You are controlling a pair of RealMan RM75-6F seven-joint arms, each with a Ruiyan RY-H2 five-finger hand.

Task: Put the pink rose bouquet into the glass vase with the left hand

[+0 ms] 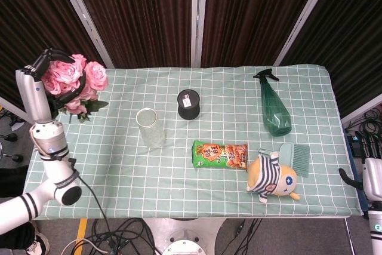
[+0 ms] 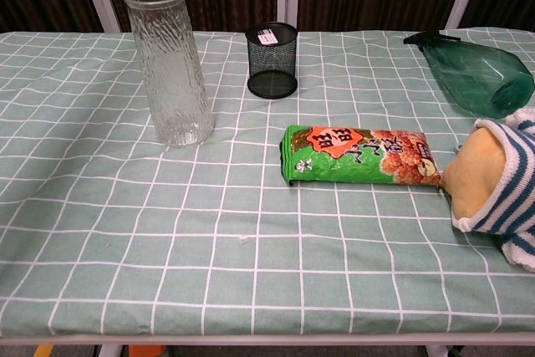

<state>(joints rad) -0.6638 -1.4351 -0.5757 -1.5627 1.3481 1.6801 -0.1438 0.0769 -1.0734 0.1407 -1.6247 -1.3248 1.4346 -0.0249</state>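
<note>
1. The left hand (image 1: 46, 85) held the bouquet (image 1: 74, 82), fingers curled round the wrapped blooms, raised at the far left, presumably to clear the vase rim
2. The vase (image 1: 150, 127) stood upright and empty, well apart to the right
3. The right hand (image 1: 371, 184) showed only partly at the right edge; its state could not be told
4. A green checked cloth (image 1: 107, 165) covered the table; dark curtains (image 1: 143, 16) hung behind
</note>
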